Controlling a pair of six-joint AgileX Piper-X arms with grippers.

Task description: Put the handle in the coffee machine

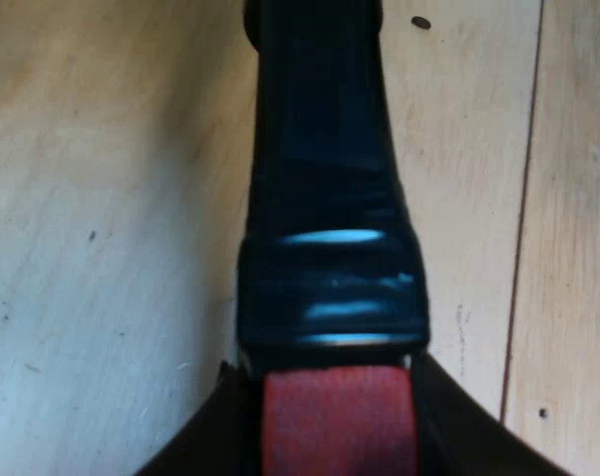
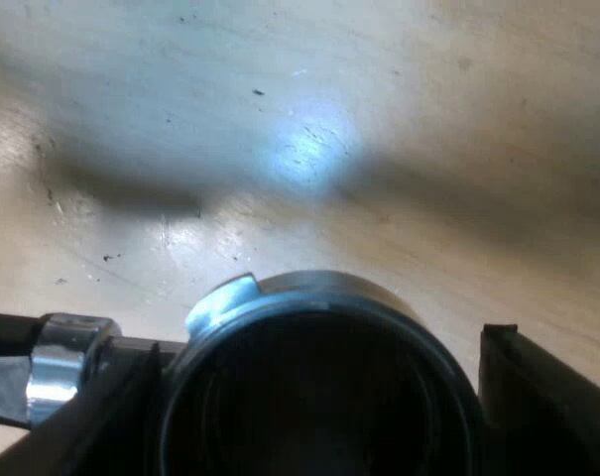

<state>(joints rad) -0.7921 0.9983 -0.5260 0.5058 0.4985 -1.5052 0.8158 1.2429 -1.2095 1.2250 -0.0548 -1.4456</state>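
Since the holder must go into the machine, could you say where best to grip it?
I would grip the dark handle at its red end, coming from behind that end: it is straight and slim, leaving the round metal basket free to lock in.

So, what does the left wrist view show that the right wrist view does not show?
Only the left wrist view: the holder's dark handle with its red end, which the left gripper is shut on, and a small dark speck on the wood.
Only the right wrist view: the holder's round metal basket with its dark inside, a metal lug on its rim, and the shiny collar where the handle joins.
Both: the light wooden table beneath, and apparently parts of one holder.
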